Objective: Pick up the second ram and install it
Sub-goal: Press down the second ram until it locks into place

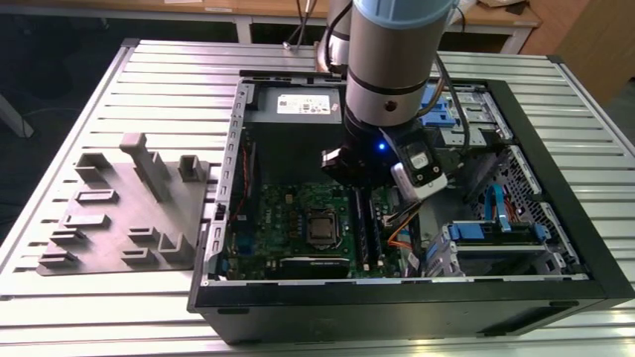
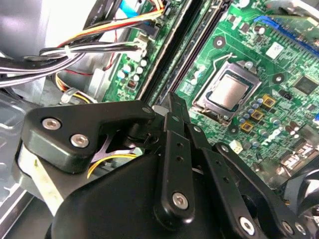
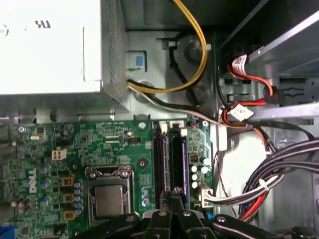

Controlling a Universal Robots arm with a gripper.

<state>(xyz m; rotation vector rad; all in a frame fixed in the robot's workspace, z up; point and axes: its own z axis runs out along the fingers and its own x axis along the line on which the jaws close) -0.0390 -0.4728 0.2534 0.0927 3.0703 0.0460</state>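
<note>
One open computer case [image 1: 397, 305] is laid on its side on a slatted metal table [image 1: 149, 67], with the arm [image 1: 392, 59] reaching down into it from the far side. Held within the case are a green motherboard [image 3: 75, 144] with its processor socket [image 3: 108, 199], a grey power supply [image 3: 50, 50] at the far end, bundled cables [image 3: 279, 179] toward the exterior view's right, and a drive cage [image 1: 496, 238] with blue latches at the near right. Two long memory slots are mounted side by side on the board, just right of the socket. The gripper [image 3: 174, 191] is placed directly over the far end of these slots; its fingers [image 2: 172, 107] are drawn together to a narrow point and nothing is seen pinched between them. A dark bluish strip standing in the right-hand slot is taken to be the second ram [image 3: 177, 159]; whether it is pressed fully home cannot be told. The neighbouring slot [image 3: 160, 159] is also seen as a dark bar, and its contents cannot be made out. The pick-up is judged finished, and the work is judged to be at or close to the seating stage. A grey parts fixture [image 1: 119, 216] with upright slotted holders is set on the table at the exterior view's left, well apart from the gripper.
</note>
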